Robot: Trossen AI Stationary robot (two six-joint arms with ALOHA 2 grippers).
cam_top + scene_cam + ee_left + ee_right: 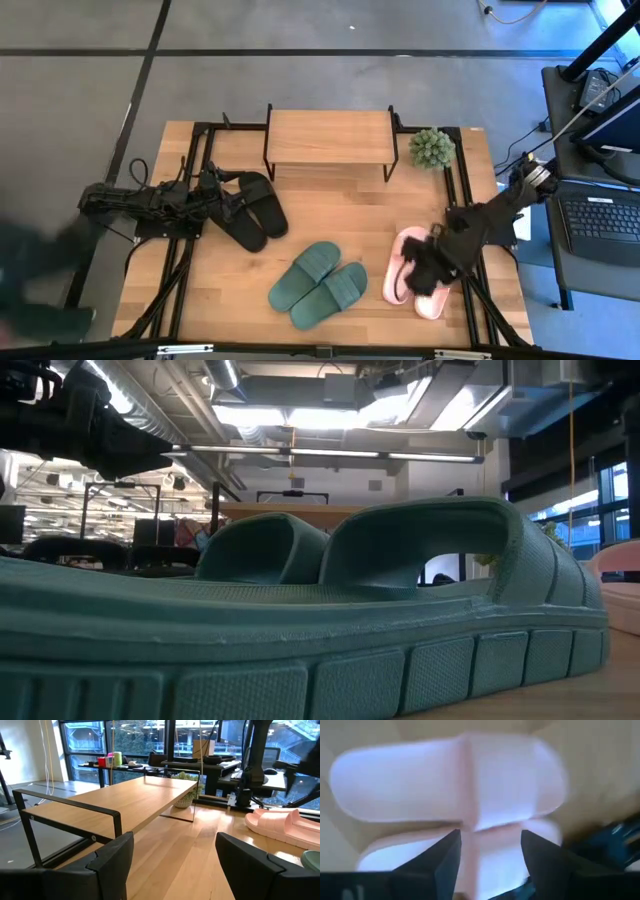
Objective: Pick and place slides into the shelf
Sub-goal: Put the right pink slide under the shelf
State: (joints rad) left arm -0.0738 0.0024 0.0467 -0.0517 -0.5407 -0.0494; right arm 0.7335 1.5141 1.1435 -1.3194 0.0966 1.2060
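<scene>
Right hand spread above pink slides (no readable writing); left hand released by black slides.

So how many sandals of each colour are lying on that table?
Black slides: 2
Dark green slides: 2
Light pink slides: 2, partly under the right gripper
Total: 6 slides, none on the shelf yet

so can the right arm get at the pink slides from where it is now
Probably yes. The right gripper hangs directly over the pink slides with its fingers open, and in its wrist view nothing lies between the fingers and the straps.
</scene>
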